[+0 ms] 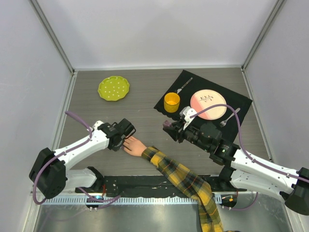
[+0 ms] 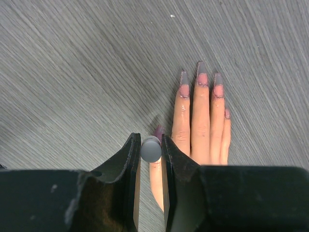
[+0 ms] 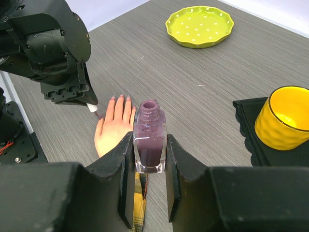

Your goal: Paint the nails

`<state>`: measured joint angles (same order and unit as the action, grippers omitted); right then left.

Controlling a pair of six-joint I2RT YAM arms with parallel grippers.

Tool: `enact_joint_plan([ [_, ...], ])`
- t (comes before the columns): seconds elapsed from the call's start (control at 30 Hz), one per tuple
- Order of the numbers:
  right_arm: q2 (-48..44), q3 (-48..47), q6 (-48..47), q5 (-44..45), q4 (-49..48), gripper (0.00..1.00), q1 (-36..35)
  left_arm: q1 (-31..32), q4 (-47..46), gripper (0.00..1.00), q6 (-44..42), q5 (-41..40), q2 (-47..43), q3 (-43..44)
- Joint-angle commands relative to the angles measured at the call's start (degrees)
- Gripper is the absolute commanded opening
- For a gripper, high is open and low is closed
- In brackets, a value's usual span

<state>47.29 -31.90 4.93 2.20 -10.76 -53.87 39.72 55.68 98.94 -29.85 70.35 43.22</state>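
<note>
At lower centre, the left gripper [image 2: 150,140] pinched a white-handled brush [image 2: 150,151]; drift could smear the peach mannequin hand [image 2: 203,130] beside its purplish nails [image 2: 202,70].

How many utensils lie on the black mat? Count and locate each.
2, both on the black mat: one utensil far-left of the pink plate, the other utensil beside its right edge. The right arm could hide more.

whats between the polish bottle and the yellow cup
Only bare table, then the edge of the black mat the cup stands on. The right wrist view shows it, looking past the bottle.
</note>
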Motion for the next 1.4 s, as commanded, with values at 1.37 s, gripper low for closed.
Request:
enact_joint_plan([
  [1.37,1.1,-0.5,0.8,-0.9,-4.4,0.01,0.3,-0.3,-3.7,0.00,-3.7,-3.8,-1.5,0.9],
])
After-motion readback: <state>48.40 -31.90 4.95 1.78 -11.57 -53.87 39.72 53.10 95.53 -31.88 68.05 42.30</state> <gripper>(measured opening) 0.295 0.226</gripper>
